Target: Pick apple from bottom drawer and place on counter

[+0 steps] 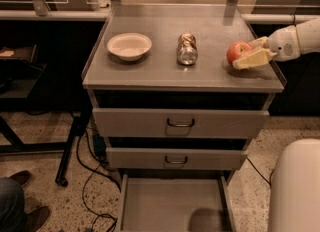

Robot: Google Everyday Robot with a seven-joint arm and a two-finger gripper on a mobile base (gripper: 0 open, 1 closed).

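The small red-orange apple point(237, 52) is at the right end of the grey counter point(155, 66), low over or resting on it; I cannot tell which. My gripper point(248, 52) reaches in from the right, and its pale fingers point(252, 59) are closed around the apple's right side. The bottom drawer point(172, 206) is pulled open below, and its flat floor is bare.
A white bowl point(129, 45) sits on the left of the counter and a crushed shiny can point(187, 48) lies in the middle. Two shut drawer fronts point(180, 122) with loop handles are below. A person's shoes point(22, 196) and cables are on the floor at left. A white robot part point(297, 186) is at bottom right.
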